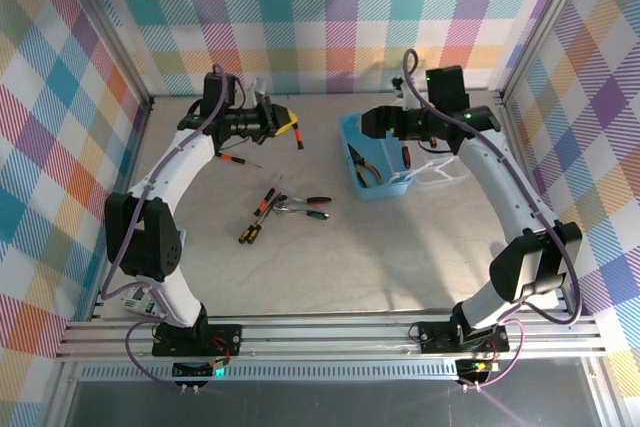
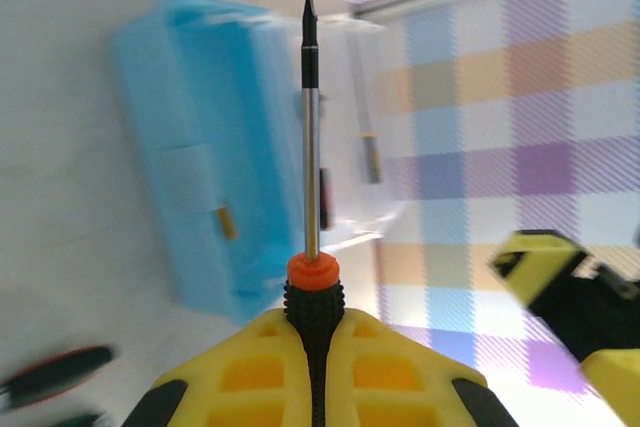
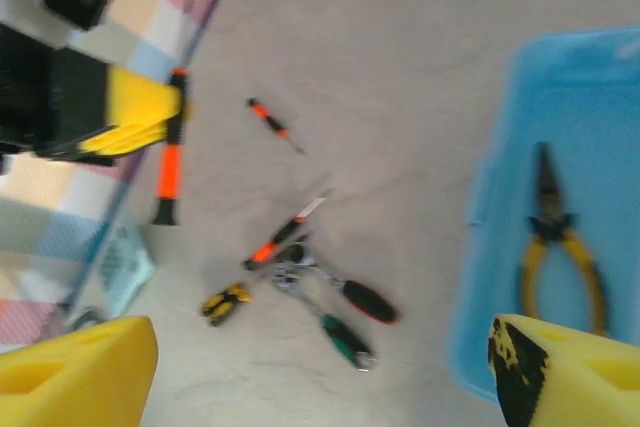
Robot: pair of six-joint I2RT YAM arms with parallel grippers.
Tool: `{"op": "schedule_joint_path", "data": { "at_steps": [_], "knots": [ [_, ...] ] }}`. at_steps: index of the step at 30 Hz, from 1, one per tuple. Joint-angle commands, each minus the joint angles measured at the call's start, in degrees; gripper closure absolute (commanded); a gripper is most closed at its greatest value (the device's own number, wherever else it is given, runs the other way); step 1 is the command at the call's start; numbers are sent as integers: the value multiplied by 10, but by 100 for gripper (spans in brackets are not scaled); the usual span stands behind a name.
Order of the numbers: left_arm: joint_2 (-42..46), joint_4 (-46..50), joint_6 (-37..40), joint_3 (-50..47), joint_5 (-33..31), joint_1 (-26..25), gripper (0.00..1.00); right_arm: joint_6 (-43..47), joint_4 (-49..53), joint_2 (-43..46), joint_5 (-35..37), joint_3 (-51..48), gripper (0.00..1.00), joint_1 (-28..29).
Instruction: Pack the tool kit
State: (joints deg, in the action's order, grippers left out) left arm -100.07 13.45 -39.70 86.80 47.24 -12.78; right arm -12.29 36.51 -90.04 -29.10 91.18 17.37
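Note:
My left gripper [image 2: 315, 325] is shut on the black, orange-collared handle of a screwdriver [image 2: 311, 147], held in the air above the table's far side, left [image 1: 297, 130] of centre. Its tip points upward. The case [image 1: 352, 142] stands at centre right with yellow-handled pliers [image 3: 560, 239] inside, and its clear lid [image 1: 440, 173] lies to its right. My right gripper [image 3: 320, 382] hovers by the case's left edge [image 1: 365, 125], open with nothing between its fingers. A red-handled wrench [image 3: 365, 299], a green-handled one [image 3: 340, 335] and small screwdrivers [image 1: 265, 201] lie loose on the table.
A small orange-and-black screwdriver [image 1: 238, 159] lies apart near the left arm, and a yellow-and-black one [image 1: 250, 233] sits nearest the front. Checked walls close in the table on three sides. A pale object [image 3: 125, 262] lies by the left wall.

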Motion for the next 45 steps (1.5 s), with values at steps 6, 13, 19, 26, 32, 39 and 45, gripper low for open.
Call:
{"op": "schedule_joint_path", "data": {
  "at_steps": [6,13,19,26,32,39,45],
  "knots": [
    [-34,-212,-148,-1,80,-45,100,-25,-49,-53,-69,33,25,52],
    [-41,-204,-141,1,78,-66,100,-33,-49,-83,-79,60,35,64],
    [-44,-203,-138,4,83,-76,100,-39,-48,-107,-85,75,47,74],
    [-47,-205,-138,6,87,-77,100,-43,-39,-127,-84,91,65,85],
    [-51,-191,-114,6,104,-76,89,-28,-12,-117,-32,96,100,83],
    [-37,286,205,113,-123,-21,0,61,106,-87,107,103,100,-5],
    [-55,452,314,136,-368,4,0,168,207,-122,360,125,100,-85]
  ]
}}
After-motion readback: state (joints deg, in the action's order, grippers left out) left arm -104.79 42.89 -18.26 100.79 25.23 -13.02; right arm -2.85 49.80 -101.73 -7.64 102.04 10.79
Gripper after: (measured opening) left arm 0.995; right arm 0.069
